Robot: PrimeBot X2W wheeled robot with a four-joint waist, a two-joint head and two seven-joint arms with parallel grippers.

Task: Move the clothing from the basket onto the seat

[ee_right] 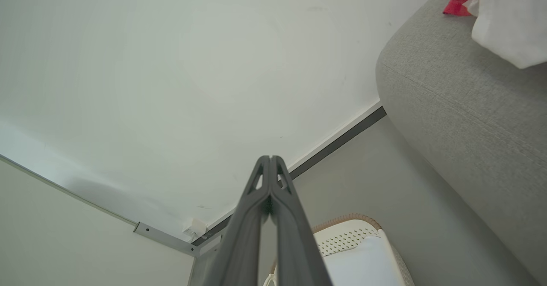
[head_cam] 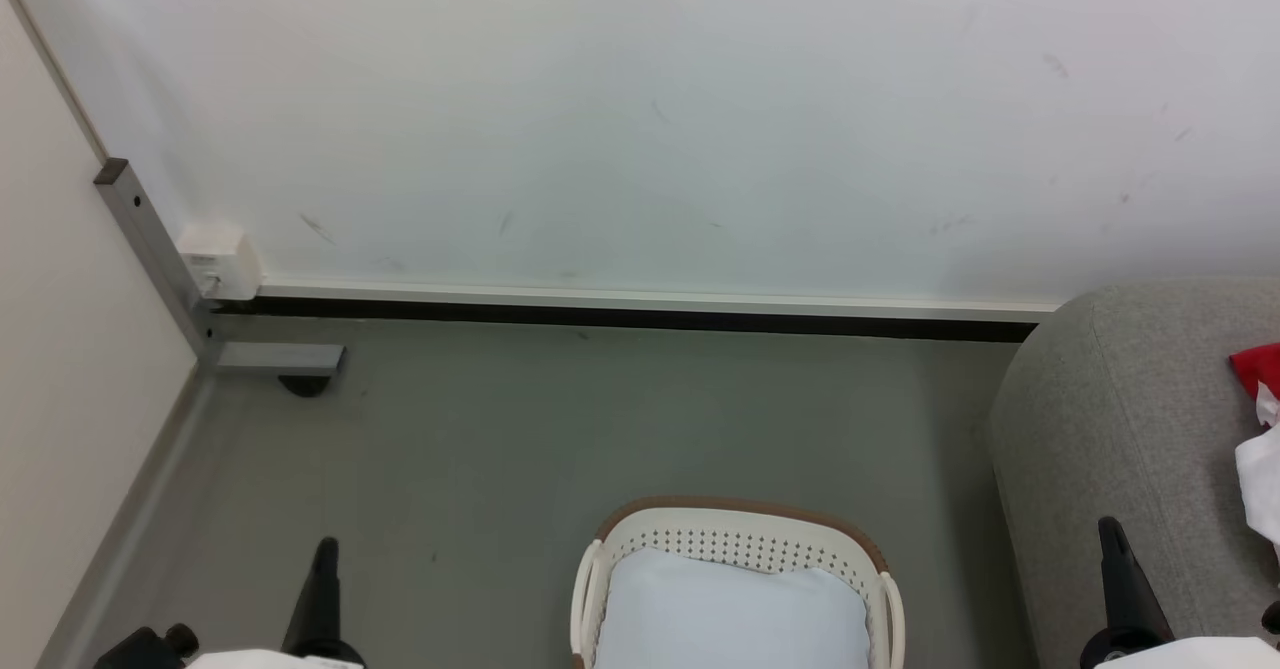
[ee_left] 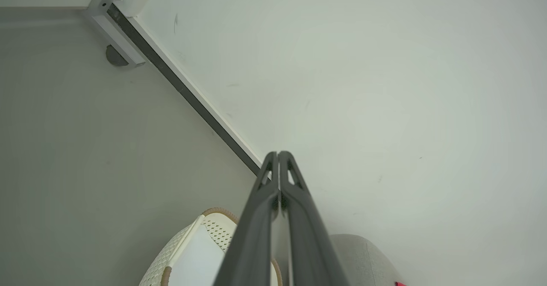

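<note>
Lying on seat (head_cam: 1120,429), clothing (head_cam: 1256,365), wall box (head_cam: 220,257) print unreadable

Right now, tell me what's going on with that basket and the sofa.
Nothing is being handled. The left claw and the right claw are both shut and empty, one on each side of the basket. The part of the basket in view holds its pale liner, no clothes. Red and white clothes lie on the sofa, so the job looks done.
</note>
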